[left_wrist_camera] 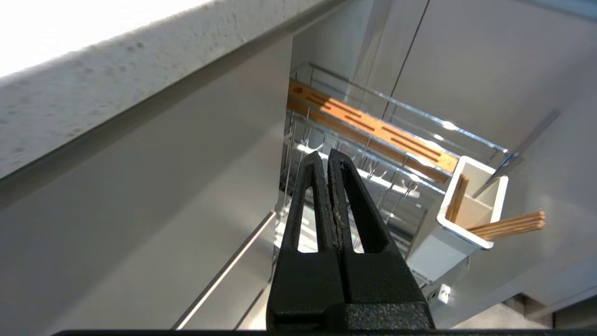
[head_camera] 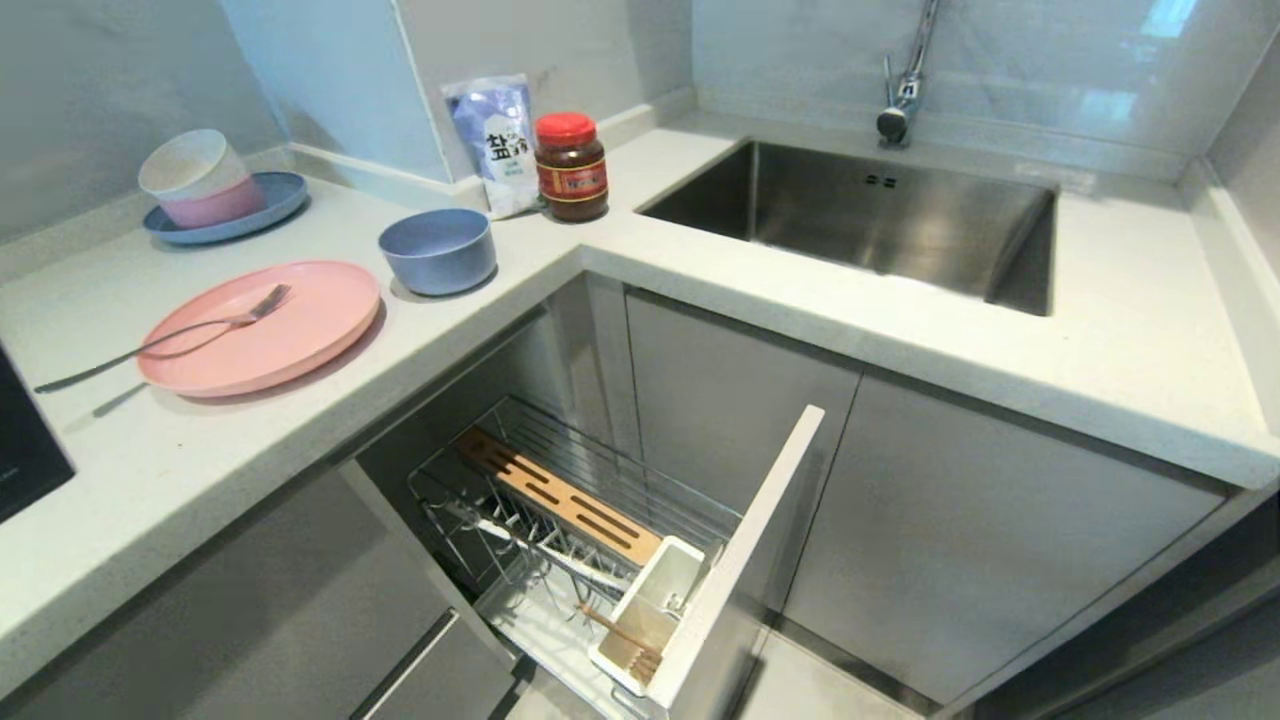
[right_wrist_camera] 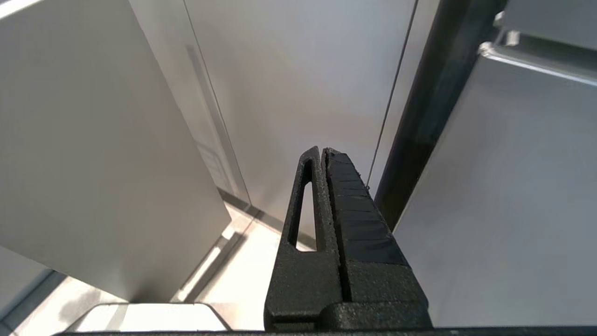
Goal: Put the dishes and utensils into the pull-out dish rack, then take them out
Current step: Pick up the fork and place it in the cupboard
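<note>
A pink plate [head_camera: 300, 345] lies on the counter's left arm with a silver fork [head_camera: 170, 335] resting across it. Behind it stands the blue-grey bowl [head_camera: 437, 250]. Below the counter corner the chrome dish rack [head_camera: 560, 520] is pulled out, with its slotted wooden bar [head_camera: 555, 495], white cutlery box [head_camera: 650, 625] and pale grey front panel [head_camera: 745, 560]. Wooden chopsticks [left_wrist_camera: 508, 226] lean out of the box. My left gripper [left_wrist_camera: 325, 156] is shut and empty, low beside the rack. My right gripper [right_wrist_camera: 322, 151] is shut and empty, facing cabinet doors. Neither arm shows in the head view.
A blue plate [head_camera: 260, 210] holding stacked white and pink bowls sits at the back left. A salt bag [head_camera: 495, 140] and a red-lidded jar [head_camera: 570, 165] stand in the corner. The steel sink [head_camera: 860, 215] with its tap [head_camera: 905, 95] is on the right. A black hob edge [head_camera: 20, 440] shows far left.
</note>
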Tool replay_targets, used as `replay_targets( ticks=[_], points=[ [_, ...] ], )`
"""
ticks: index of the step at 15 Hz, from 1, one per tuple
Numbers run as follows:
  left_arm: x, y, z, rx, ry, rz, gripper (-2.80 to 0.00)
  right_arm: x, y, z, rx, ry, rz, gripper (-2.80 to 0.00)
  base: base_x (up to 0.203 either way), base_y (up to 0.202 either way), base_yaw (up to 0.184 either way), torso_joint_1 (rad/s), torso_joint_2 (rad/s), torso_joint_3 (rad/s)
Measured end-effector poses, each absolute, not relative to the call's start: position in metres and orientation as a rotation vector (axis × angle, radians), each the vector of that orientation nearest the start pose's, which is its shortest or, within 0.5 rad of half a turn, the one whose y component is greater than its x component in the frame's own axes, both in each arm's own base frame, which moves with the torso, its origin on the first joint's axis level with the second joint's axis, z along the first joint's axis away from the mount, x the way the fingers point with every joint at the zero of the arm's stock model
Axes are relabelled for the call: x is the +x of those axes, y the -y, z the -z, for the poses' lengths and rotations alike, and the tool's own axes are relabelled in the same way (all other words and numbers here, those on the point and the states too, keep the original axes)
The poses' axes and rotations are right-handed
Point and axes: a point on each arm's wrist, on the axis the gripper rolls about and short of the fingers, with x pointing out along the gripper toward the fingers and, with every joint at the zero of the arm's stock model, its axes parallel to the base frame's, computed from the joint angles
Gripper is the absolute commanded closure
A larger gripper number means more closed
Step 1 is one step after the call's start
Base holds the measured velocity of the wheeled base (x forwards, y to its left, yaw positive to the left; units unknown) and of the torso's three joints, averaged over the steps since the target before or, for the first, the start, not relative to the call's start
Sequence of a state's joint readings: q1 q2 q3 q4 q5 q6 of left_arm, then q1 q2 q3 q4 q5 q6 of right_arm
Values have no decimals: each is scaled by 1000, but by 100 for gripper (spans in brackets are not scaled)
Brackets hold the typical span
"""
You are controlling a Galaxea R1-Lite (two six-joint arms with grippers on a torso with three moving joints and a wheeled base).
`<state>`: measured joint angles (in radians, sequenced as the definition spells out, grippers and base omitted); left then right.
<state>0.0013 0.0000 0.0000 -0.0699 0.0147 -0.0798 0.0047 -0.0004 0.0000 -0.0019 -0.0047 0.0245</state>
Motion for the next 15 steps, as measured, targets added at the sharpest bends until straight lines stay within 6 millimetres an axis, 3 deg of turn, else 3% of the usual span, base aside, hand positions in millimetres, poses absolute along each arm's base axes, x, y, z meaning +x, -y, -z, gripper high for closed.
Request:
replay_targets(
  ticks=[15],
  points=[
    [-23, 0, -83, -75, 75, -15, 0, -23, 0, -76, 24, 2, 0, 0, 0, 0, 0, 1, 1, -20]
  ],
)
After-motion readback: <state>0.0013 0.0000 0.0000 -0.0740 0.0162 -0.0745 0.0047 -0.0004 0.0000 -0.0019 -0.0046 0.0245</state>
